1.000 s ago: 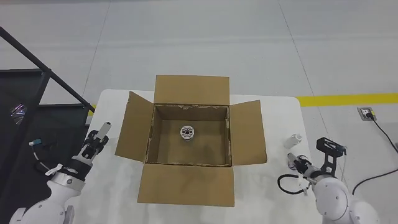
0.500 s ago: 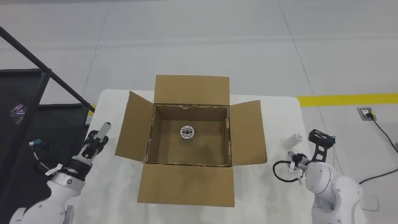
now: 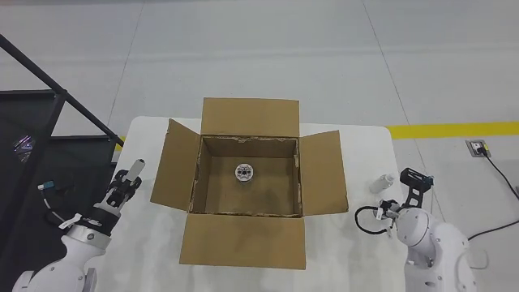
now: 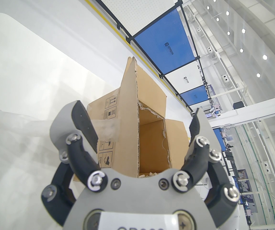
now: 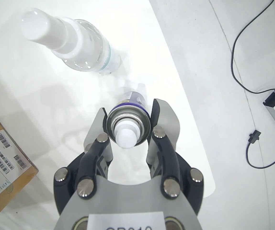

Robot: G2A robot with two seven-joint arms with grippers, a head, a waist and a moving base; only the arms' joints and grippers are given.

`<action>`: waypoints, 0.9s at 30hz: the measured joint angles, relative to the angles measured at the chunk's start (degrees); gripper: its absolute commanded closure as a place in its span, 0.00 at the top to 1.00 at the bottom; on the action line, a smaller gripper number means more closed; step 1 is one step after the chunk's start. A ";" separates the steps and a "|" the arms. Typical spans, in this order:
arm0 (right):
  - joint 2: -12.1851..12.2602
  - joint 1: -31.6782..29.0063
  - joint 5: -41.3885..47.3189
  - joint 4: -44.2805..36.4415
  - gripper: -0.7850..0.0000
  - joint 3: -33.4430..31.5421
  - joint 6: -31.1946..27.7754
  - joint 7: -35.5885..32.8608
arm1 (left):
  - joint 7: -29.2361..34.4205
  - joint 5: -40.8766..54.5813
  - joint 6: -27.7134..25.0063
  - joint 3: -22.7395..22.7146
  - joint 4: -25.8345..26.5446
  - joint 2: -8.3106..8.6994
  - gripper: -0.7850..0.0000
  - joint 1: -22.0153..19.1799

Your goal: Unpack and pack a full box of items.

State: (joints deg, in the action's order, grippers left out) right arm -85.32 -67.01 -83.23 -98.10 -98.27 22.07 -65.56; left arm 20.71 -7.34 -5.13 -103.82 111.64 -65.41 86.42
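- Purple metal spray can (image 5: 128, 126), white-nozzled, stands upright near the right edge of the white table (image 5: 84, 5), with the right gripper (image 5: 129, 108) closing around it.
- Keep it vertical and clear of the transparent white-capped bottle (image 5: 80, 48).
- Left gripper (image 4: 137, 108) gapes beside the brown cardboard box (image 4: 125, 120).

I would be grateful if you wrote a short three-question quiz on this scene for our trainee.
1. True or false: the left gripper is open and holds nothing.
2. Which gripper is closing around the spray can? A) left B) right C) neither
3. Fill in: on the floor of the open cardboard box lies ___ item.
Key: 1 true; 2 B, the right gripper; 3 one, a small round item.
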 measured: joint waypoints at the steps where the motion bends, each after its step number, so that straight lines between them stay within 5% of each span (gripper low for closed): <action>1: 0.01 -0.04 -0.01 -0.05 0.00 0.05 0.19 0.20 | 0.00 0.00 0.00 0.00 0.00 0.00 1.00 0.00; 9: -0.19 -4.21 0.67 -10.79 0.00 1.32 3.03 4.37 | 0.00 0.00 0.00 0.00 0.00 0.00 1.00 0.00; 18: -1.02 -7.57 -12.43 -32.87 0.00 11.21 12.57 5.75 | 0.00 0.00 0.00 0.00 0.00 0.00 1.00 0.00; 23: -1.50 -3.38 -14.36 -34.85 0.00 20.65 8.09 8.72 | 0.00 0.00 0.00 0.00 0.00 0.00 1.00 0.00; 27: -2.12 4.44 -12.47 -27.87 0.00 28.98 -0.19 7.03 | 0.00 0.00 0.00 0.00 0.00 0.00 1.00 0.00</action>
State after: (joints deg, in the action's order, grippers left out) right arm -87.43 -62.57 -95.70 -125.97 -69.29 21.88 -58.52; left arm 20.71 -7.34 -5.13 -103.82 111.64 -65.41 86.42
